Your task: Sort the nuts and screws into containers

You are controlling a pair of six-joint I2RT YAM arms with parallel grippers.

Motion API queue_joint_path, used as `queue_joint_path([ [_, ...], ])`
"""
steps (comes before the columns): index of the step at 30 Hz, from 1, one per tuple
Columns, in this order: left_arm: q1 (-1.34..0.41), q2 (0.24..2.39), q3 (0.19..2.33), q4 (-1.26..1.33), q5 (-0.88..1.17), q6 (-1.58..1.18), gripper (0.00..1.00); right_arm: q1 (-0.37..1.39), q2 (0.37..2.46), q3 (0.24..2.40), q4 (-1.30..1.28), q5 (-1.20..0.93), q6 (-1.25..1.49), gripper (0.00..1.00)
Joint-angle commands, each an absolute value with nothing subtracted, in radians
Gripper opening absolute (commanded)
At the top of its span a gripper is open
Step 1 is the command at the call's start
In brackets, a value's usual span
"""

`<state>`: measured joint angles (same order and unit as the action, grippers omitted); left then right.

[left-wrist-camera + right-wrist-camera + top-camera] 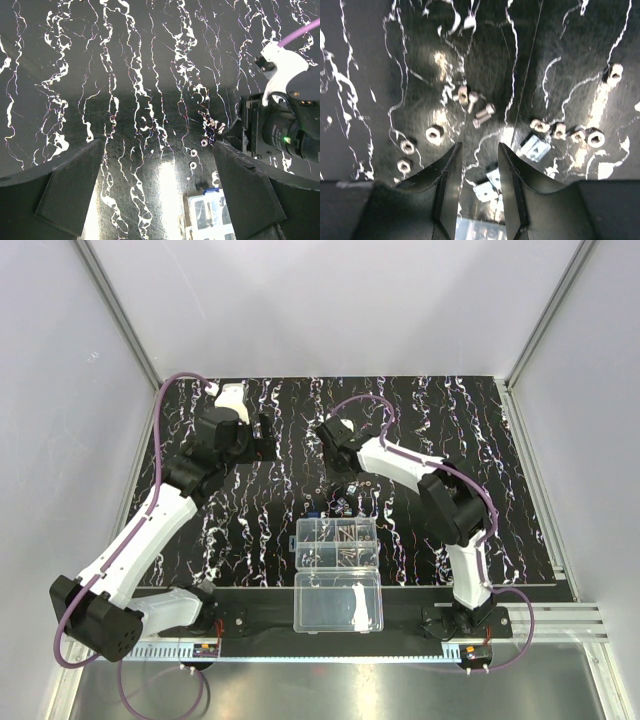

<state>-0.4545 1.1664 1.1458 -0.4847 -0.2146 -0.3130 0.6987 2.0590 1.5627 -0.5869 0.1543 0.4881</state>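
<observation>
Loose nuts (434,133) and two short screws (484,115) lie scattered on the black streaked mat. My right gripper (480,146) hovers open just above them with nothing between its fingers, and small square metal plates (487,190) lie on the mat below the gap. More nuts (595,137) sit to the right. The containers (337,543) hold some hardware and stand just in front of my right gripper (345,488). My left gripper (157,170) is wide open and empty over bare mat, far left of the pile. Its view shows nuts (193,152) and the containers (210,212).
The clear lid half (338,602) lies open toward the arm bases. A small blue part lies against the box's far edge. The right arm's wrist (280,125) fills the right of the left wrist view. Grey walls enclose the mat (250,510).
</observation>
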Motion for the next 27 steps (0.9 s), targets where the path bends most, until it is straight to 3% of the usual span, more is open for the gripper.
queue_joint_path([
  [1, -0.457, 1.135, 1.18, -0.465, -0.232, -0.302, 0.99, 0.704, 2.097, 1.611, -0.563, 0.199, 0.521, 0.41],
  [19, -0.46, 1.129, 1.18, -0.462, -0.225, -0.304, 0.99, 0.704, 2.175, 1.649, -0.569, 0.241, 0.548, 0.39],
  [27, -0.46, 1.127, 1.18, -0.462, -0.227, -0.302, 0.99, 0.704, 2.204, 1.667, -0.606, 0.285, 0.529, 0.29],
])
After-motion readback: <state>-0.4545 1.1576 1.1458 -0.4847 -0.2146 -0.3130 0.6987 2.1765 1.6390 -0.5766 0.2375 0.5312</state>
